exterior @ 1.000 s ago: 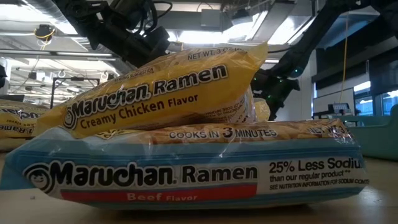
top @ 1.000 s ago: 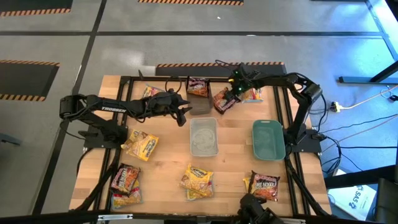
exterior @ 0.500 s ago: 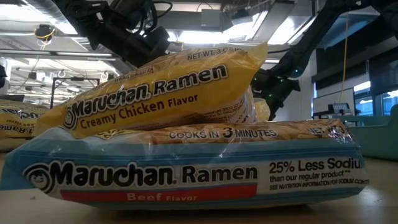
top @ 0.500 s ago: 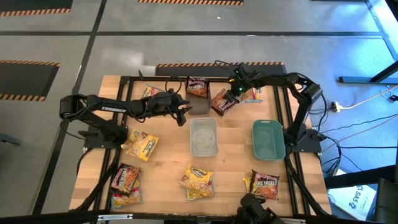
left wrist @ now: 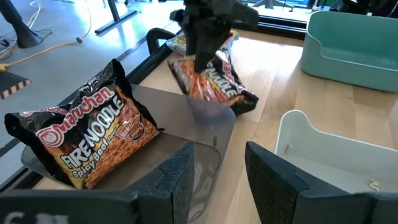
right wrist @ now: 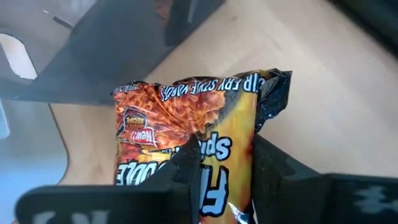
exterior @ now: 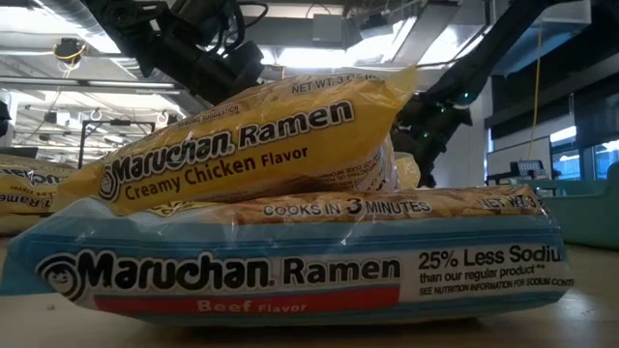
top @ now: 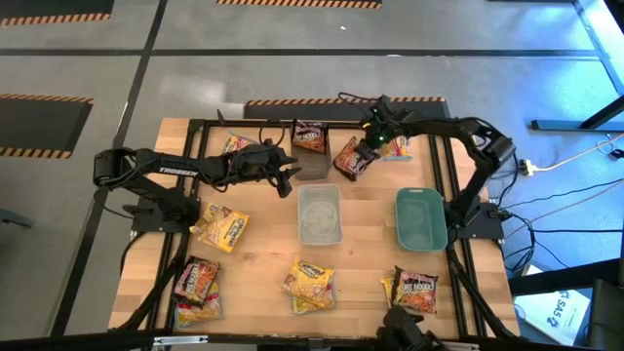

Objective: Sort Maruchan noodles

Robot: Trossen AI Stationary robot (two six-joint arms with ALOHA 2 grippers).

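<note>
My right gripper (top: 365, 146) is shut on a dark Fire Noodle packet (top: 351, 157) near the table's far edge, just right of the dark grey bin (top: 314, 168). In that bin lies another dark packet (left wrist: 93, 137). My left gripper (left wrist: 227, 174) hovers open at the grey bin's left side, with nothing between its fingers. More noodle packets lie flat on the table: a yellow one (top: 222, 227), a dark one (top: 198, 281), a yellow stack (top: 310, 284), a dark one (top: 414, 291) and an orange-yellow one (top: 398, 148). My right gripper pinches the dark packet between its two fingers, one on each flat face, near one short end (right wrist: 214, 152). The fingers slant down from the table's right and far side. The packet hangs tilted below them (left wrist: 214, 84); whether its low end (left wrist: 245, 104) touches the table I cannot tell.
A clear bin (top: 319, 215) stands in the table's middle and a teal bin (top: 420, 218) to its right. A black frame (top: 244, 124) runs round the table's edges. In the low view a yellow packet (exterior: 251, 145) lies on a blue one (exterior: 290, 266) right before the camera.
My right gripper has risen a little, and the end of the dark packet that it holds has come up with it, so the packet now hangs tilted.
</note>
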